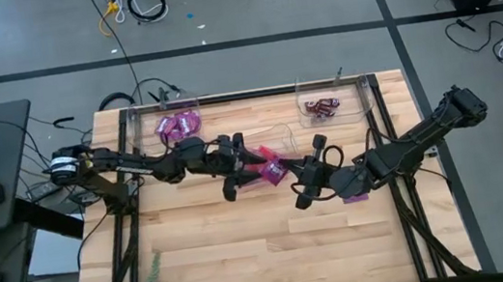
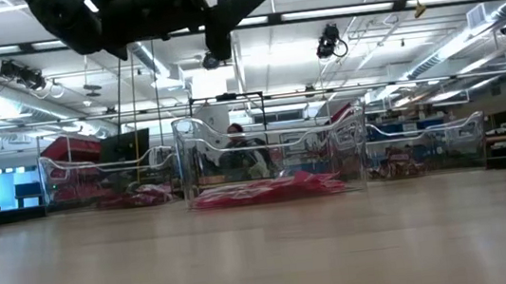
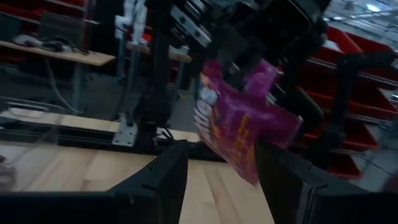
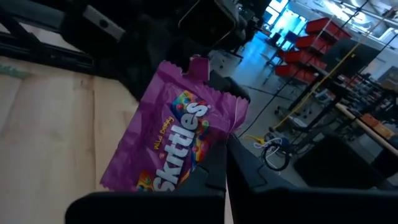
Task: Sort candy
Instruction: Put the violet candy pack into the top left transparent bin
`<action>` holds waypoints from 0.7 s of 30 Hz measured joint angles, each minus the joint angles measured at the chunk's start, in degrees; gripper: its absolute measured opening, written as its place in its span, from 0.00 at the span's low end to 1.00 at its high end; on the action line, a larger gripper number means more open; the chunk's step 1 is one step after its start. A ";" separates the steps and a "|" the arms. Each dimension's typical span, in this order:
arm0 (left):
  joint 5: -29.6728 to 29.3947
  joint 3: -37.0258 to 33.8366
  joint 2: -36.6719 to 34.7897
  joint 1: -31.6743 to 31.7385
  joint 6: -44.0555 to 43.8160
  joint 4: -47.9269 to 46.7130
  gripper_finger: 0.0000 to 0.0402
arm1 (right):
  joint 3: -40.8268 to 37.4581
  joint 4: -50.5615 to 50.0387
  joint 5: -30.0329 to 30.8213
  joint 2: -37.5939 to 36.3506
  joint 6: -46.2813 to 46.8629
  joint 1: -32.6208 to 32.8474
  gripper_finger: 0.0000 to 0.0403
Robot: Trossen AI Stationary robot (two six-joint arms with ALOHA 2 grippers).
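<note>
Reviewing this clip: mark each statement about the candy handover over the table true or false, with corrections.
1. The right gripper is shut on the purple Skittles packet. True.
2. The left gripper is clamped on that packet. False: its fingers stand open on either side of the packet, without gripping it.
3. The packet lies flat on the table. False: it is held up in the air between the two arms.
4. The bin at the back left holds purple packets. True.
5. The bin at the back right holds nothing. False: a few dark packets lie in it.
</note>
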 joint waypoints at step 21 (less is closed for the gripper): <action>-2.46 -0.37 -0.12 0.00 3.26 2.22 0.47 | 0.00 1.83 6.39 0.00 -0.83 0.79 0.00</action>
